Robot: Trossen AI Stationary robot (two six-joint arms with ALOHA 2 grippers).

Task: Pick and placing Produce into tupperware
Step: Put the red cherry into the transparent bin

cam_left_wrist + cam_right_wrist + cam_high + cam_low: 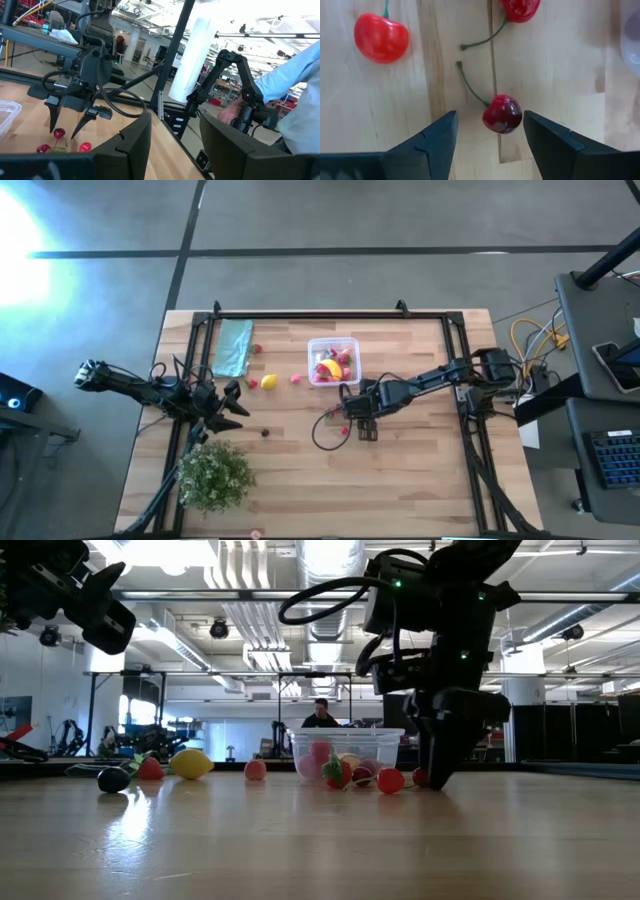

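Directly beneath the right gripper (pixel 489 131), a small, glossy dark-red toy cherry (pixel 503 114) with a thin green stem lies on the pale wooden table (pixel 420 470), and it is this cherry that the coming move turns on. The jaws stand released, with nothing between them but the fruit, which sits off-centre in the gap, near the one finger and clear of the other, so a small sideways correction looks wise before closing. Its stem runs away from the fingers along the table, so the jaws would meet the round body and not the stalk. Two brighter red cherries (pixel 381 38) lie farther ahead and apart from this one. The clear, square plastic tupperware box (pixel 333 361), already holding a yellow banana piece and several red and pink fruits, stands just behind the gripper, a short carry away. The left gripper (pixel 232 402) waits near the green leafy bush (pixel 214 474), well apart from the cherries; its fingers look partly parted and empty, though the views of them are poor.
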